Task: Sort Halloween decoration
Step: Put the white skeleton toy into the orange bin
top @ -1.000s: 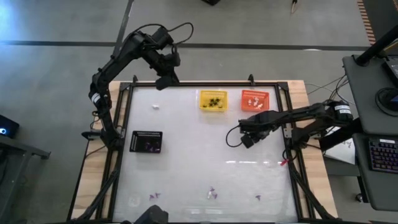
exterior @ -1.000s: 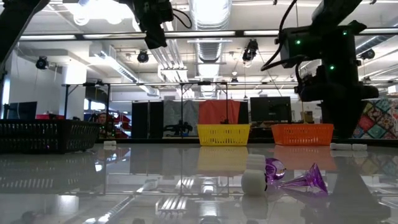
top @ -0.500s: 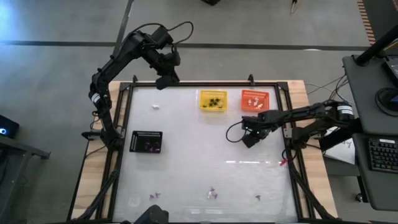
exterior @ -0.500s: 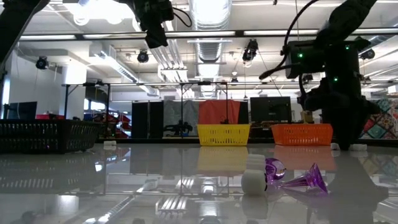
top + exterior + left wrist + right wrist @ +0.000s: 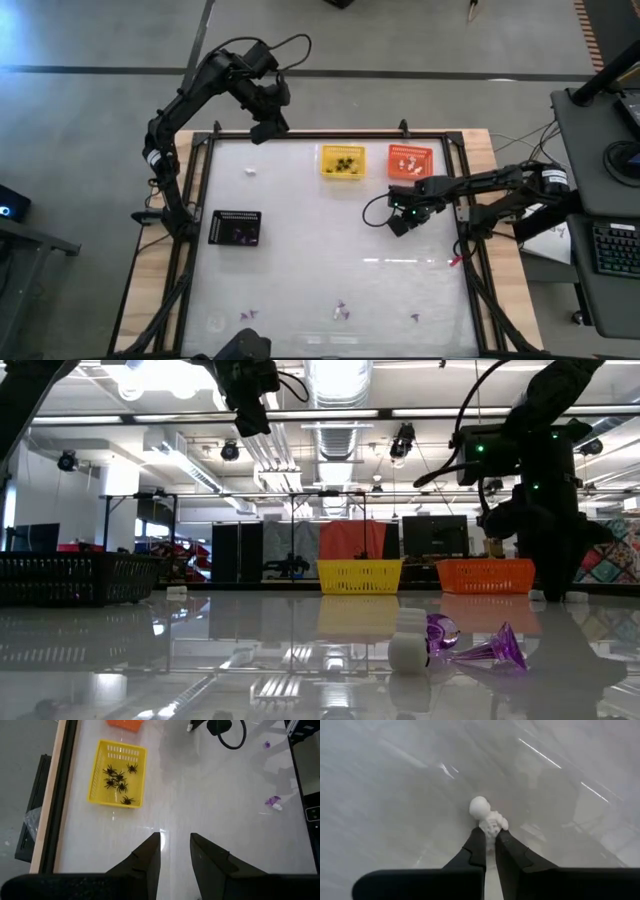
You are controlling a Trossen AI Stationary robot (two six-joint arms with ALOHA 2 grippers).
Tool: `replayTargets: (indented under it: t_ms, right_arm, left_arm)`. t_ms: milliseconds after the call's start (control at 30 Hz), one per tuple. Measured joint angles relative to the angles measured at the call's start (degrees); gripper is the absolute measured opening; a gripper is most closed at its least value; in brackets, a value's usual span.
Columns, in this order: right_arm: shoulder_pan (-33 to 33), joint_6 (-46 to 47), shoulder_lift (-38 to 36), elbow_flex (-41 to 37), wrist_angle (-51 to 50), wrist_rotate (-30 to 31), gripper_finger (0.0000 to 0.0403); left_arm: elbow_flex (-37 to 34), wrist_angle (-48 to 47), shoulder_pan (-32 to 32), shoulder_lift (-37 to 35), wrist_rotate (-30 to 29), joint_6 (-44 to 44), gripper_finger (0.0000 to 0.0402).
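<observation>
the right claw [image 5: 490, 837] is down at the desk [image 5: 300, 250], just in front of the orange basket [image 5: 410, 162], and its two dark fingers [image 5: 476, 851] are pinched together on a small white skeleton [image 5: 487, 817]; the figure's round head pokes out past the fingertips while its body sits between them, low over the glossy surface. in the high view the same claw [image 5: 397, 225] shows right of centre. the left claw [image 5: 174, 837] hangs high over the far left corner of the desk with its fingers [image 5: 150, 852] apart and nothing between them. below it the yellow basket [image 5: 117, 774] holds several black spiders [image 5: 119, 782], and it stands just beside the orange basket, both at the far edge. a black basket [image 5: 236, 227] sits near the left edge with purple bits inside. a small white piece [image 5: 250, 171] lies alone on the far left part of the desk. near the front edge lie more trinkets, well apart from the baskets: a purple piece [image 5: 490, 648] touching a white lump [image 5: 408, 640] in the low view, and other purple pieces [image 5: 247, 316] to either side.
</observation>
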Motion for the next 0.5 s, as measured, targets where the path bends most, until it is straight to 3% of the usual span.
replayTargets:
  t_ms: [300,500]
  right_arm:
    - [-0.2,0.1,-1.1,6.5,-1.7,2.2,0.0009]
    - [-2.5,-1.0,-1.7,10.4,-2.4,8.6,0.0009]
  left_arm:
    - [0.0,-0.9,0.0,-0.1,0.0,0.2,0.0088]
    - [0.0,-1.5,0.0,-0.1,0.0,0.2,0.0088]
